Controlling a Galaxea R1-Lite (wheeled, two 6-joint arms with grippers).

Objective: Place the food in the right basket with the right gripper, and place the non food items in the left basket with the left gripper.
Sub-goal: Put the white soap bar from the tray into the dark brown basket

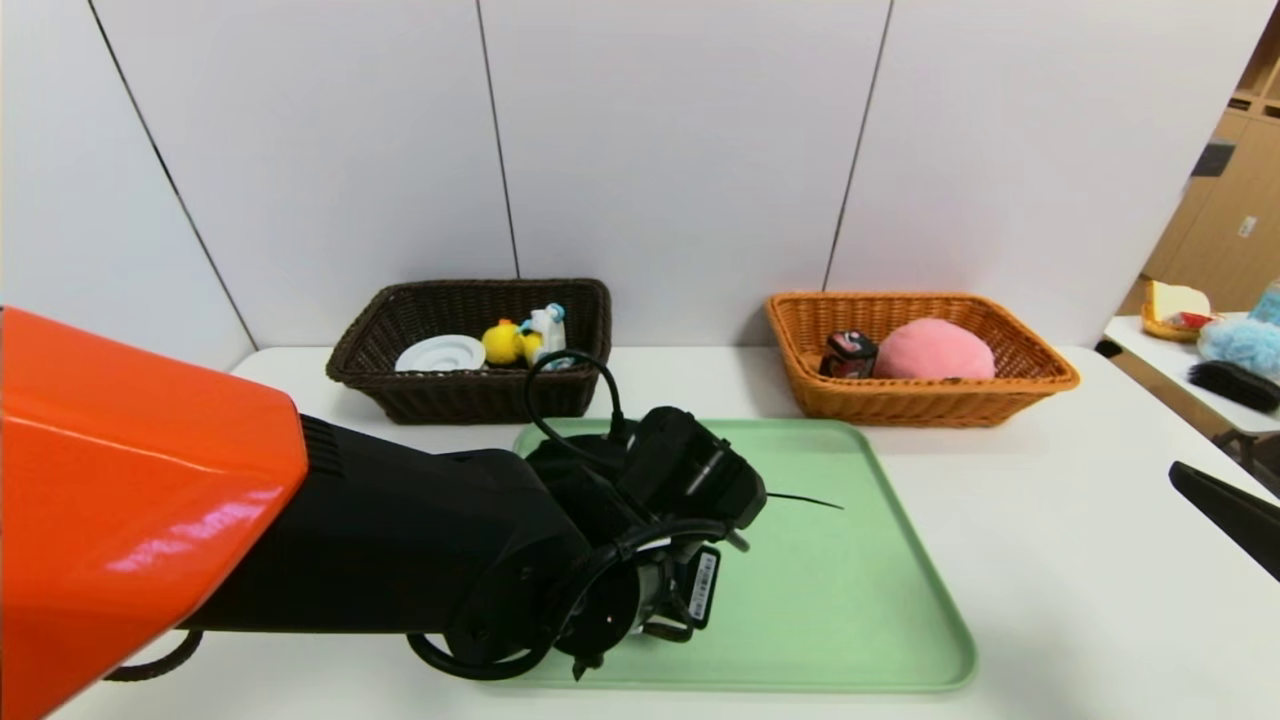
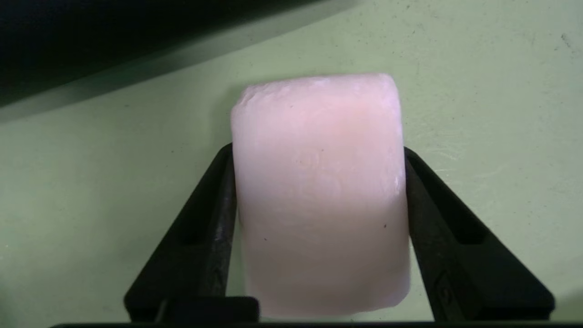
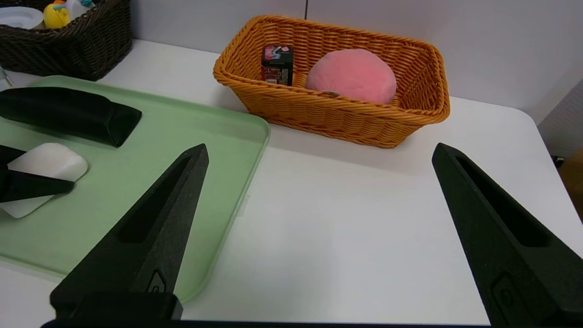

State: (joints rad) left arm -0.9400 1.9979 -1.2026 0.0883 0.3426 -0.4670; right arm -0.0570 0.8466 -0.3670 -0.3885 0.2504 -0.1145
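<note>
My left gripper (image 2: 317, 149) is low over the green tray (image 1: 850, 600), shut on the white soap bar (image 2: 319, 191), with a black finger pressed against each side. In the right wrist view the soap bar (image 3: 48, 161) lies flat on the tray beside the black folded pouch (image 3: 68, 114). The dark brown left basket (image 1: 470, 400) holds the yellow duck toy (image 1: 503, 342) and the white ribbed container (image 1: 440, 353). The orange right basket (image 1: 920, 400) holds the pink peach (image 1: 935, 350) and the black canister (image 1: 848, 355). My right gripper (image 3: 319, 148) hangs open and empty over bare table right of the tray.
Both baskets stand against the white wall at the back of the white table (image 1: 1050, 520). My left arm's wrist (image 1: 660, 500) covers the tray's left half in the head view. A side table (image 1: 1230, 350) with clutter stands at the far right.
</note>
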